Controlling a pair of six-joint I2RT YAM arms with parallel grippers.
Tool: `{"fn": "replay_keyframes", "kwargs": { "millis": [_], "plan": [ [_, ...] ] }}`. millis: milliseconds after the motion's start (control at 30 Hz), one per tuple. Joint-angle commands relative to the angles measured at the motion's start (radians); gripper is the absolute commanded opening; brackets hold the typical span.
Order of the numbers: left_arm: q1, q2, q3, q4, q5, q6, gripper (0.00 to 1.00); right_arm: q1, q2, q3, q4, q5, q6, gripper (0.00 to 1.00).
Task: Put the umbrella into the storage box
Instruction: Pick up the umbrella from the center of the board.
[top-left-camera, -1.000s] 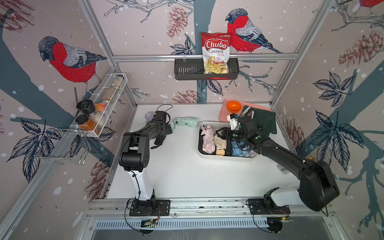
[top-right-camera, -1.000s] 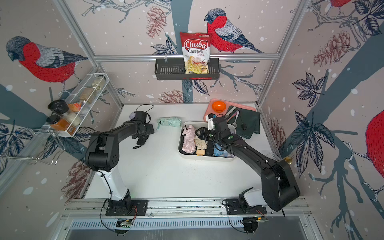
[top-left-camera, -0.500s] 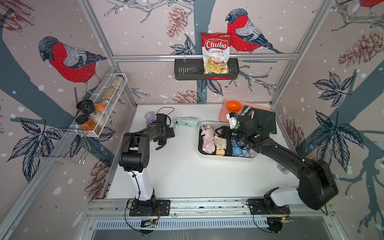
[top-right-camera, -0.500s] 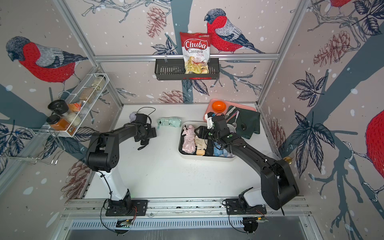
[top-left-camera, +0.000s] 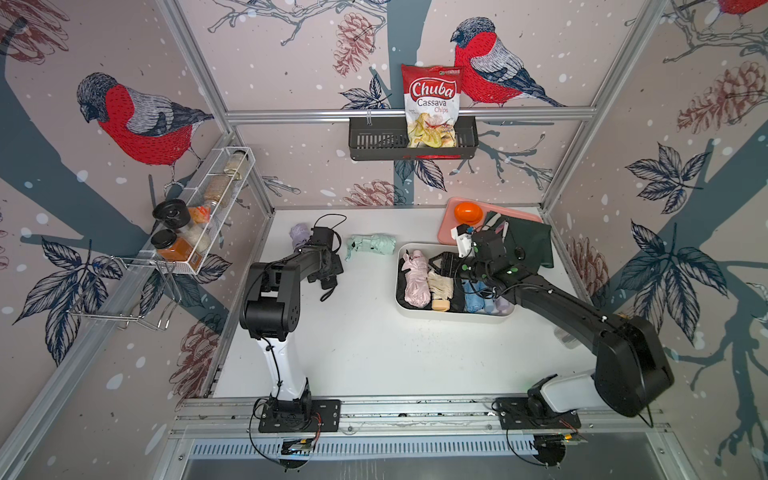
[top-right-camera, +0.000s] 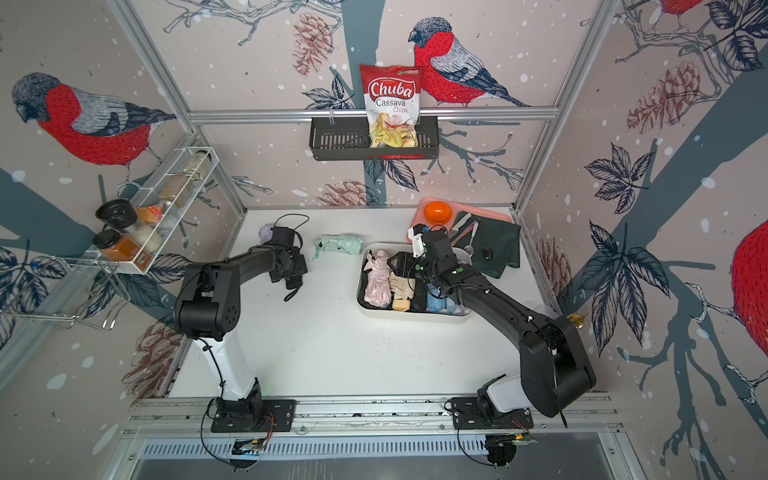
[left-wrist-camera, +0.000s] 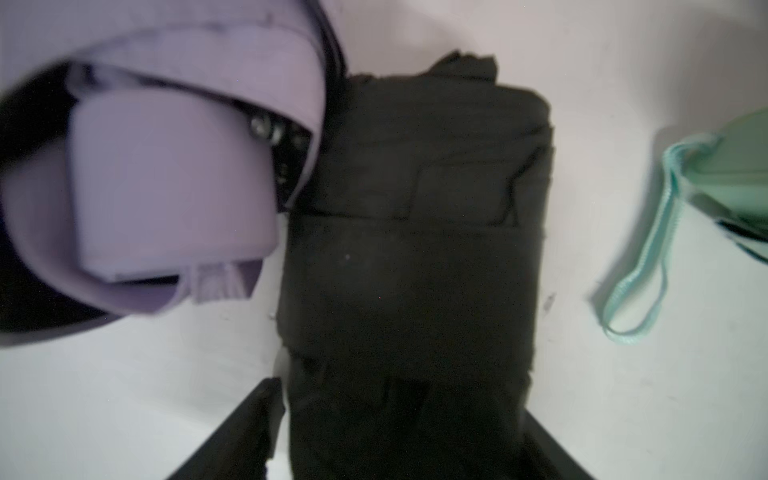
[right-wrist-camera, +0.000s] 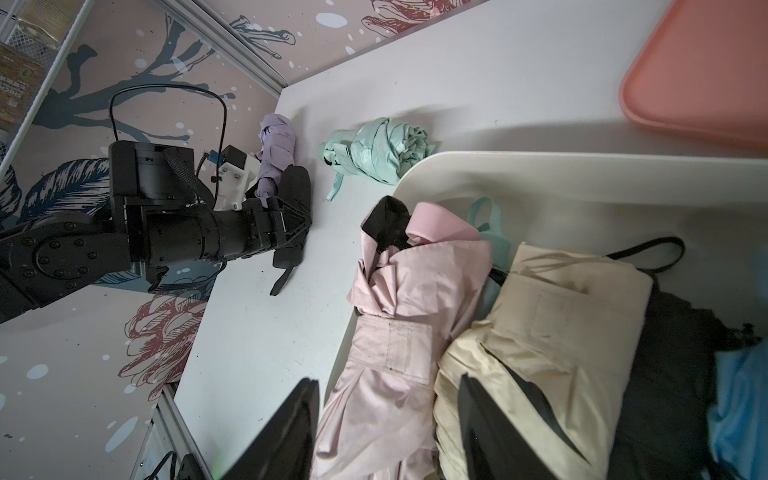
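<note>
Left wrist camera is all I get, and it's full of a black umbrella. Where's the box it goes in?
Observer: The storage box sits on the table past the mint umbrella, on the right arm's side of your black umbrella.
Operator: Is anything inside it?
Observer: Yes. A pink umbrella, a cream umbrella and a blue umbrella lie in it side by side.
</note>
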Motion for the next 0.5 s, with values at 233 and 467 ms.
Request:
{"fn": "replay_keyframes", "kwargs": {
  "millis": [233, 467],
  "plan": [
    [-0.010, -0.076, -0.074, 0.036, 0.069, -0.031, 0.42, 0.001, -0.008, -0.008, 0.023, 0.037, 0.016, 0.57],
    [-0.102, -0.253, -0.134, 0.068, 0.070, -0.055, 0.41, 0.001, -0.004, -0.033, 0.082, 0.071, 0.085, 0.57]
  ]
}}
